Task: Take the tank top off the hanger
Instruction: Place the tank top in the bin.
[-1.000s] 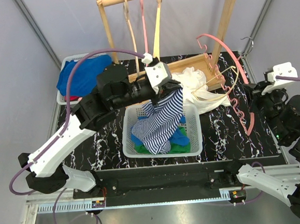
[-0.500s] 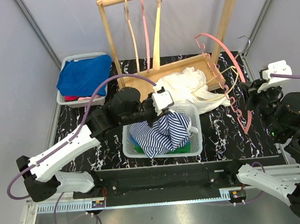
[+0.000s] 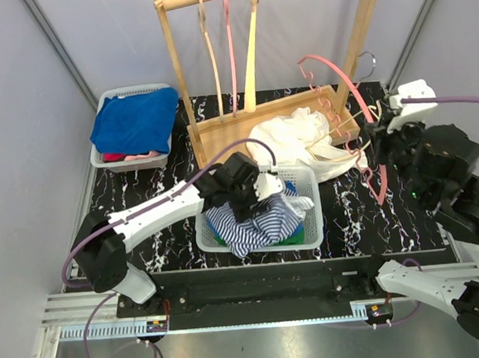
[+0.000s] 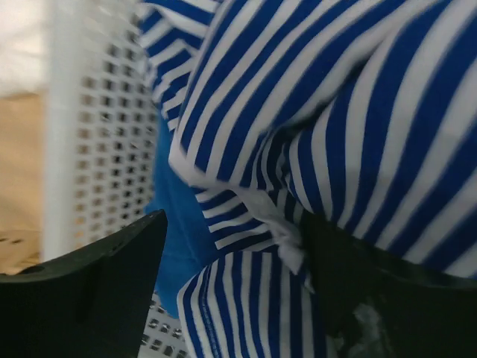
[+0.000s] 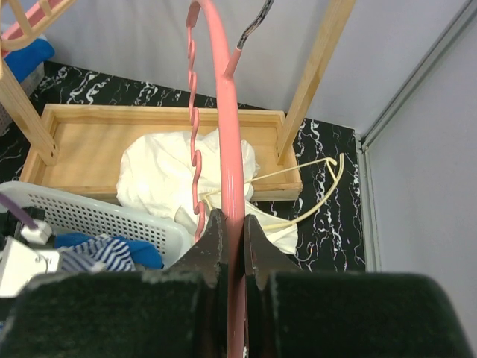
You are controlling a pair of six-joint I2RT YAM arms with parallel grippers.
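Observation:
The blue-and-white striped tank top [image 3: 255,221] lies crumpled in the white basket [image 3: 311,240], off the hanger. My left gripper [image 3: 261,195] hovers low over it, open. In the left wrist view the striped cloth [image 4: 335,112] fills the space between the spread fingers [image 4: 97,276], loose, with blue fabric underneath. The bare pink hanger [image 3: 344,84] is held upright at the right, my right gripper [image 3: 377,139] shut on it. In the right wrist view both pads pinch the hanger's pink bar [image 5: 227,112] at the right gripper [image 5: 231,224].
A wooden rack [image 3: 182,76] stands behind, with hangers [image 3: 229,47] on its rail. White cloth [image 3: 290,133] and a thin yellow hanger [image 5: 320,179] lie on its base. A second basket of blue cloth [image 3: 135,121] sits at the far left.
The left arm lowered the striped top into the basket and its jaws opened, letting go. The right arm carried the pink hanger slightly to the left.

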